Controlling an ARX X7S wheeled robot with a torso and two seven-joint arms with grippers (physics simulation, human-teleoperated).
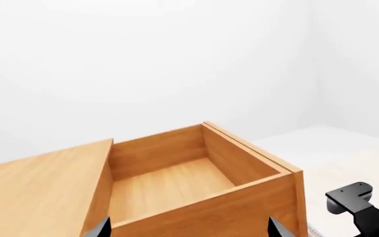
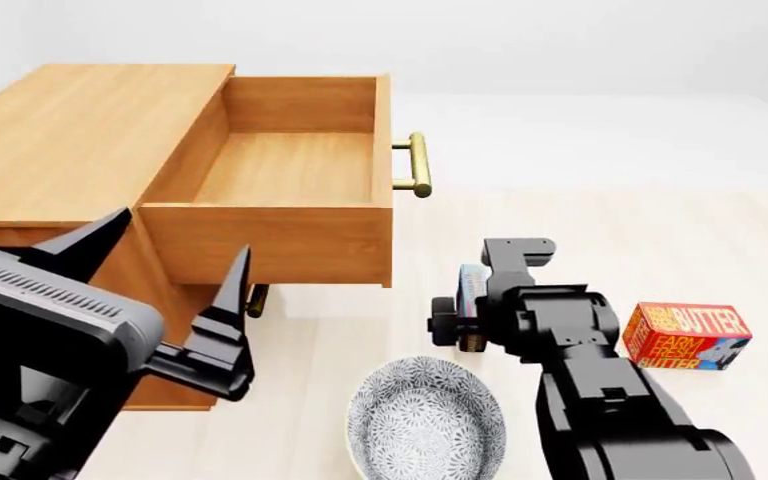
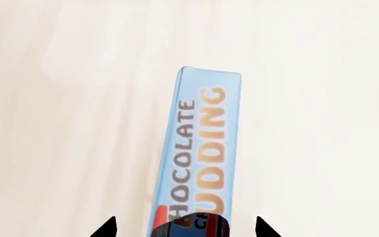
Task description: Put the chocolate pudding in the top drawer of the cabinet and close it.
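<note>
The cabinet (image 2: 77, 130) stands at the left with its top drawer (image 2: 284, 165) pulled out and empty; the brass handle (image 2: 416, 165) faces right. The drawer's inside (image 1: 170, 185) also fills the left wrist view. My left gripper (image 2: 184, 232) (image 1: 188, 228) hangs open near the drawer's front corner, holding nothing. The chocolate pudding (image 2: 468, 288) (image 3: 199, 148) stands on its thin blue edge on the floor. My right gripper (image 2: 470, 308) (image 3: 185, 228) is open, with its fingertips on either side of the box and clear gaps between them and it.
A patterned grey bowl (image 2: 424, 420) sits on the floor in front of the right arm. An orange-red butter box (image 2: 686, 335) lies to the right. The lower drawer's handle (image 2: 256, 300) shows under the open drawer. A black part of the right arm (image 1: 351, 200) is beside the drawer.
</note>
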